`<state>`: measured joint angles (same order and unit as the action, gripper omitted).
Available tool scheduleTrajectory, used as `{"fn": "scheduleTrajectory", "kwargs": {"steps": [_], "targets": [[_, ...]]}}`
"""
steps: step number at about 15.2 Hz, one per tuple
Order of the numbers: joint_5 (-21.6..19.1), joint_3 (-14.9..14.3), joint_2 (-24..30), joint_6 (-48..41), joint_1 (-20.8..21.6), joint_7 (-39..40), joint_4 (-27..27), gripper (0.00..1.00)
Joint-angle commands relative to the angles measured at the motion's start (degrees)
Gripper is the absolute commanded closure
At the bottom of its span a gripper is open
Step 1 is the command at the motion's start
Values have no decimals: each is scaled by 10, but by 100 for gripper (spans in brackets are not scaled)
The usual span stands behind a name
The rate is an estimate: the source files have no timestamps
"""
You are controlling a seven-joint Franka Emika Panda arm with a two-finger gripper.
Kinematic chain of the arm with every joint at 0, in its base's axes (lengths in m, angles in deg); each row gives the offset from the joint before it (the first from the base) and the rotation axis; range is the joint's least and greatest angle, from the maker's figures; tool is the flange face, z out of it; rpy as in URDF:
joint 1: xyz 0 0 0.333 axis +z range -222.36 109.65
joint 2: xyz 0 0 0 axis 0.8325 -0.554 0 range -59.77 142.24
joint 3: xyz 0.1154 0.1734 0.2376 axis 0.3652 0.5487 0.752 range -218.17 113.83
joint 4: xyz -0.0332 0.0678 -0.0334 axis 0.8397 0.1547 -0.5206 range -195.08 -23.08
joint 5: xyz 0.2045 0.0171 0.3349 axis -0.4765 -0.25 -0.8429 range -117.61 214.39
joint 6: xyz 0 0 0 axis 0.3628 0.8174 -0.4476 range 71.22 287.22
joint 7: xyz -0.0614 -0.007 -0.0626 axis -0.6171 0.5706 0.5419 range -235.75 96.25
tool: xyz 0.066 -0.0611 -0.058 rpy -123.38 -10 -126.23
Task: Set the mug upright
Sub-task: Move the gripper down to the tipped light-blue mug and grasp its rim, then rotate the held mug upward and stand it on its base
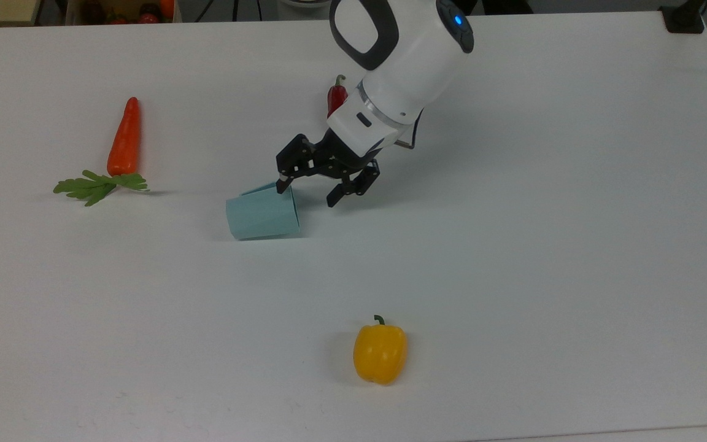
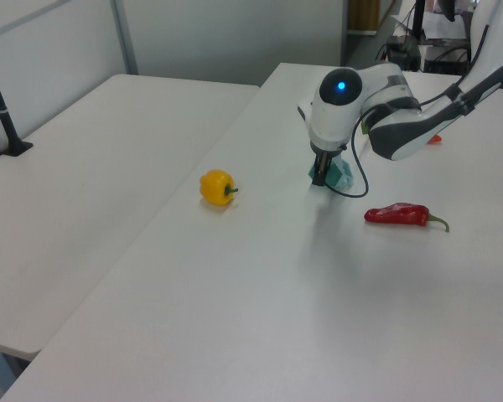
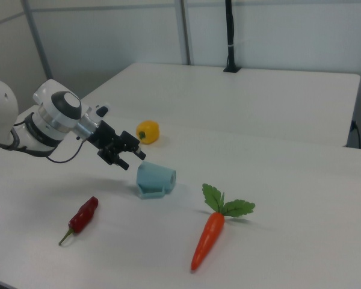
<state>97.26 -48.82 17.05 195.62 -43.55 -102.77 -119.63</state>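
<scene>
The pale blue faceted mug (image 1: pixel 261 213) lies on its side on the white table (image 1: pixel 544 245), its wide rim facing the top view's right. It appears again in the right view (image 3: pixel 155 179), and its edge peeks out behind the arm in the left view (image 2: pixel 344 174). My gripper (image 1: pixel 305 195) stands open, tilted down at the rim end of the mug. One fingertip (image 1: pixel 280 186) is at the rim's upper corner; the other hangs over bare table to the top view's right. The gripper (image 3: pixel 132 161) hovers just beside the mug and holds nothing.
A red chili (image 1: pixel 336 98) lies behind the arm. A carrot (image 1: pixel 124 138) with green leaves lies at the top view's left. A yellow pepper (image 1: pixel 380 353) sits near the front edge. A second table (image 2: pixel 109 167) adjoins on the left view's left.
</scene>
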Motion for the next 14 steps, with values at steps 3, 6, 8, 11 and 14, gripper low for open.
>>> {"fn": "scheduleTrajectory", "kwargs": {"steps": [3, 6, 8, 11, 14], "targets": [[65, -2, -3, 41, -35, -12, -26, 0], [92, -5, -4, 41, -45, -11, -38, 18], [107, -5, -4, 42, -49, -12, -47, 34], [105, -5, -4, 45, -53, -11, -49, 85], [94, -4, 2, 43, -53, -13, -48, 100]]}}
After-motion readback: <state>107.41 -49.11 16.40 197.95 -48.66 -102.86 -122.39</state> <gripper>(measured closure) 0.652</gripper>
